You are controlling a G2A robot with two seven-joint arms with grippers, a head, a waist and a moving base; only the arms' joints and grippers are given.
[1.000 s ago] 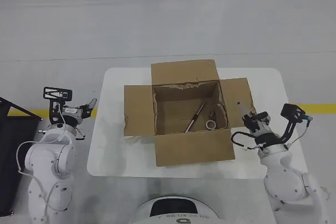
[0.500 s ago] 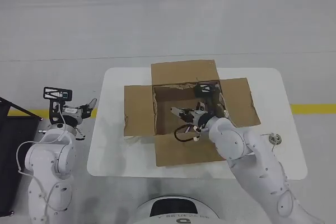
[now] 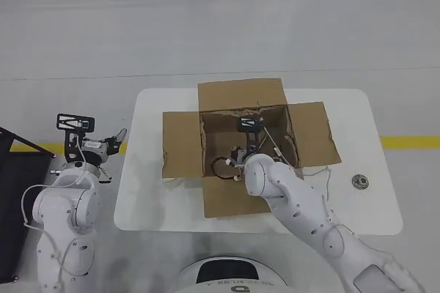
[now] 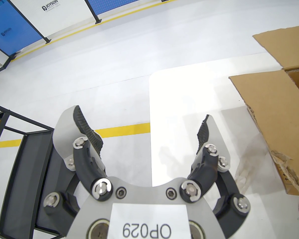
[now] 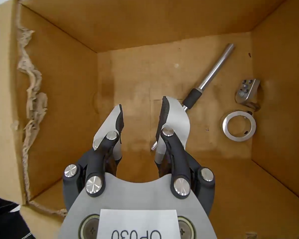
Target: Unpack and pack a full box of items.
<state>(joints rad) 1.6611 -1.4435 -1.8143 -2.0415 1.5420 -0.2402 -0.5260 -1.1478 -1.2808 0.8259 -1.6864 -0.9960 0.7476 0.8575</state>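
Right gripper point(image 5: 142, 104) has swung from the table point(image 3: 150, 209) edge into the box point(image 5: 164, 13), jaws parted, empty, just beside the rod point(image 5: 214, 69) on the floor. Unpacking continues; next likely centre over rod, clench. Left gripper point(image 4: 141, 112) idle, spread.

Open box on my table: three metal parts inside, one outside.

From my station I see the brown cardboard box point(image 3: 242, 95) standing upright on the white table point(image 3: 154, 205), all four flaps folded outward and torn paper along its rim. On its floor a steel rod point(image 5: 214, 72) with a black sleeve lies at a slant. A flat metal ring point(image 5: 223, 125) lies close to a side wall, with a small drilled bracket point(image 5: 246, 90) just beside it. A small round part point(image 3: 361, 180) sits on the table, well apart from the box, to its right.
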